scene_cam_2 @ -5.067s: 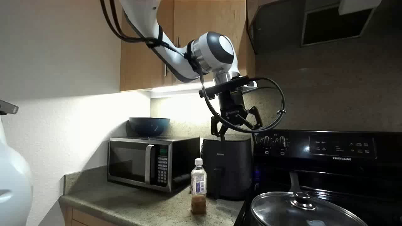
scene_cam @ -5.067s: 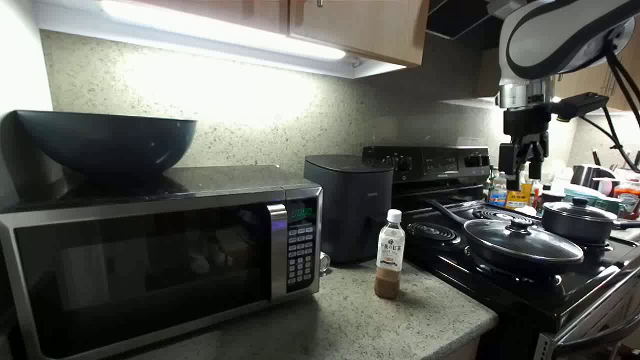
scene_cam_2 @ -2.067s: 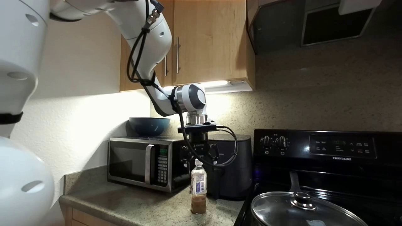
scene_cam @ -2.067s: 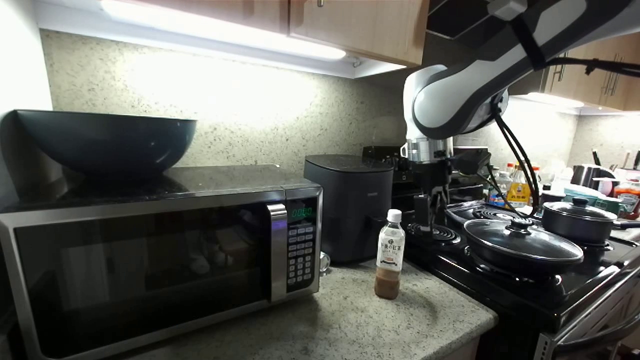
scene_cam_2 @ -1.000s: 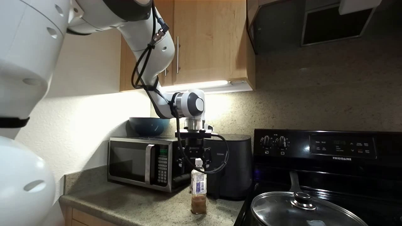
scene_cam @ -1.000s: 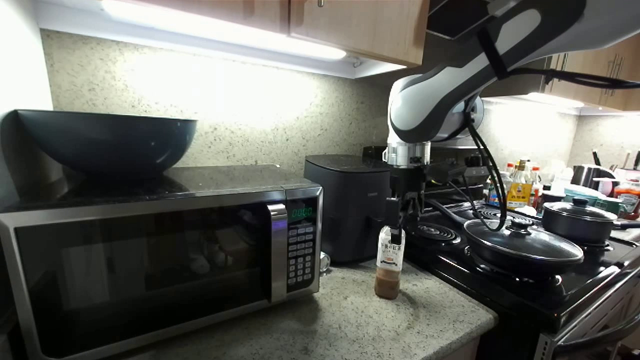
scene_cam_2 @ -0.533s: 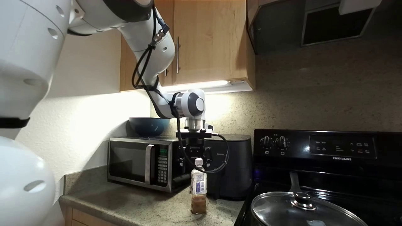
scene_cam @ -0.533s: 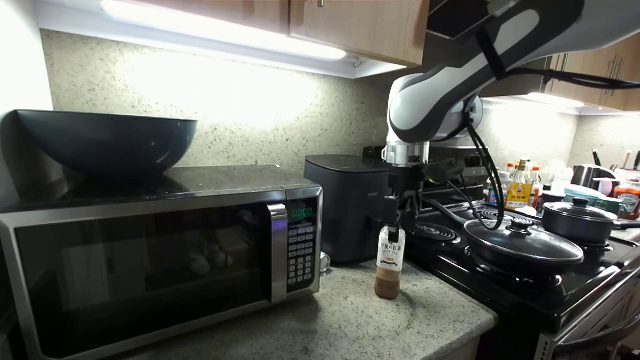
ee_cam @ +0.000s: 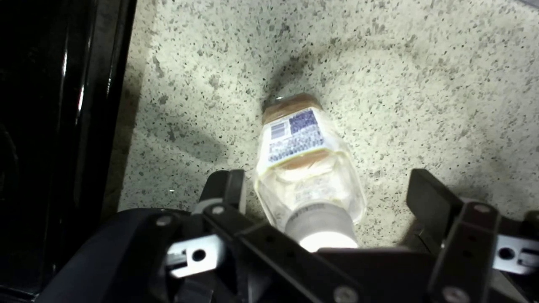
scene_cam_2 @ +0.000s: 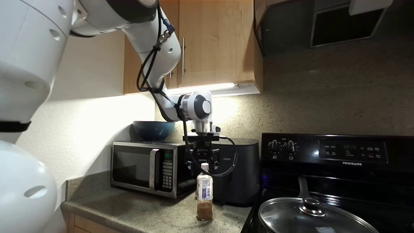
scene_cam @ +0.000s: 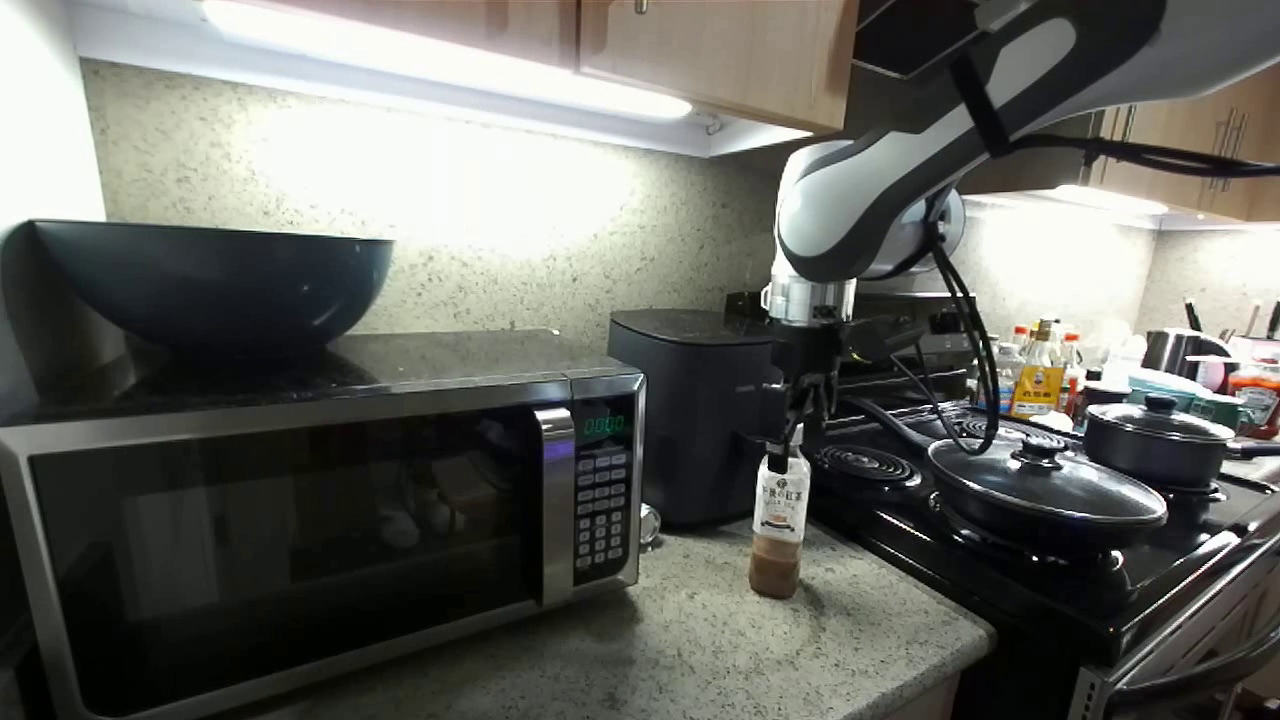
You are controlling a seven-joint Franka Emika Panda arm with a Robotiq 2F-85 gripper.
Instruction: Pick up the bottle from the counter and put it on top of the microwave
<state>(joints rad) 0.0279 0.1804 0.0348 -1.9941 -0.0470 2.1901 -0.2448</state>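
Wrist view: gripper [ee_cam: 330, 193] spread wide, nothing clamped; bottle [ee_cam: 309, 168] upright between its fingers [ee_cam: 433, 206], contact hard to judge. Bottle stands on counter [ee_cam: 404, 105] below gripper. In an exterior view, microwave [scene_cam: 300, 540] left of gripper, dark bowl [scene_cam: 210, 285] on top; stove [scene_cam: 870, 512] right of gripper.

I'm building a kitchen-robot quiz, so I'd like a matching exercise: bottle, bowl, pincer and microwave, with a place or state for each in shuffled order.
1. Bottle
2. Bowl
3. Pincer
4. Microwave

A. open, jaws apart
B. green digits lit
C. on the microwave
D. white-capped, upright on the counter

Pairs: 1-D, 2-C, 3-A, 4-B
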